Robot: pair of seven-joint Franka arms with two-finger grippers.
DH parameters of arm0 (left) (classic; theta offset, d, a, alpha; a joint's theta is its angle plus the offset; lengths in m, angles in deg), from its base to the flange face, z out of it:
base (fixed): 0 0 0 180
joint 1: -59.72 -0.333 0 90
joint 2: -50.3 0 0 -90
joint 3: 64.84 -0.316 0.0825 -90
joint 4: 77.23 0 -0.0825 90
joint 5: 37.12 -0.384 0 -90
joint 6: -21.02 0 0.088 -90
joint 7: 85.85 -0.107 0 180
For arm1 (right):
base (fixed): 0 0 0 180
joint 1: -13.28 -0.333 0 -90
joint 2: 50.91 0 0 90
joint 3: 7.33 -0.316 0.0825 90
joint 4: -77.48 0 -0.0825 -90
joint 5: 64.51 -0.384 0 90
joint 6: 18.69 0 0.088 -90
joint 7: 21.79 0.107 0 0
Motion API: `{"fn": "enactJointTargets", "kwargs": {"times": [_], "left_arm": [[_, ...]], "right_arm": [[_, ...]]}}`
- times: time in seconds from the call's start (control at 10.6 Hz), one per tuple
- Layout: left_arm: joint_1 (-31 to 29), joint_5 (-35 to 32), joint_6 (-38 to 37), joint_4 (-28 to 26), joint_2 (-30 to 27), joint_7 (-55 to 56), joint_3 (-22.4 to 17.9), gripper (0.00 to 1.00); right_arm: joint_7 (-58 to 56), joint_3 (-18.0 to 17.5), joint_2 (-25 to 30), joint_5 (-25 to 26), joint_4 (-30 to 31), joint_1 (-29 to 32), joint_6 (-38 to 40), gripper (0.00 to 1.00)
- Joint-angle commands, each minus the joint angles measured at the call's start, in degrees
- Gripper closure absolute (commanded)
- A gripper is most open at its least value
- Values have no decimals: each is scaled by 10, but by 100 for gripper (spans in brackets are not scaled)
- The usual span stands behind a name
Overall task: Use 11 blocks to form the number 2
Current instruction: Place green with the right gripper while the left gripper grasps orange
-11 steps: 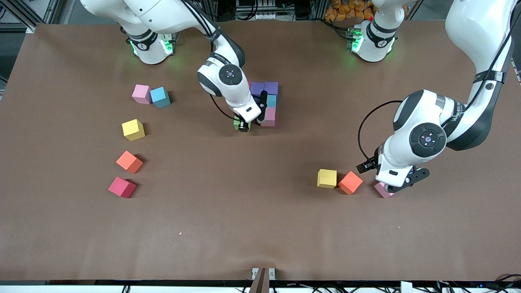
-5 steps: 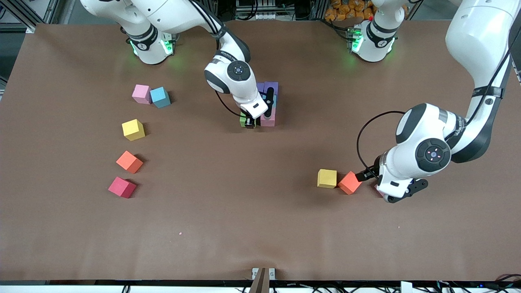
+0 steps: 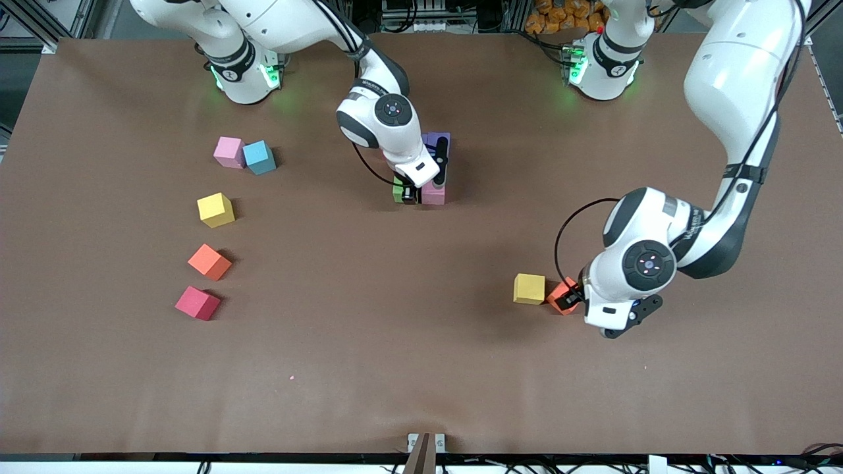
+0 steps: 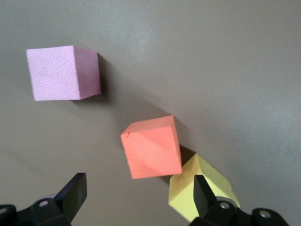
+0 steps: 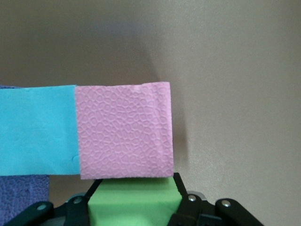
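Left gripper (image 4: 136,200) fingers spread wide over an orange block (image 3: 561,294) beside a yellow block (image 3: 529,288) on the desk (image 3: 408,342), farther back right gripper (image 3: 409,195) fingers clamped on a green block (image 3: 398,190) against the pink block (image 3: 433,193) of the partial number 2 (image 3: 435,164), no legible writing.

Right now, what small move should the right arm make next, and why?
Probably lower the green block to the table and open. The right gripper is shut on it, and it already sits against the pink block of the partly built digit. The left gripper, open over the orange block, need not matter here.
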Motion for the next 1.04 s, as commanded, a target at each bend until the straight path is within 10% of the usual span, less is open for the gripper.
{"fn": "enactJointTargets", "kwargs": {"times": [0.0,0.66,0.95], "left_arm": [[4,3,21,17,13,6,-7,0],[2,-3,45,7,34,10,-9,0],[-1,-1,50,7,44,10,-10,0]], "right_arm": [[18,5,-14,14,-17,-9,1,70],[22,6,-22,20,-29,-9,1,68],[29,7,-22,20,-29,-11,1,41]]}}
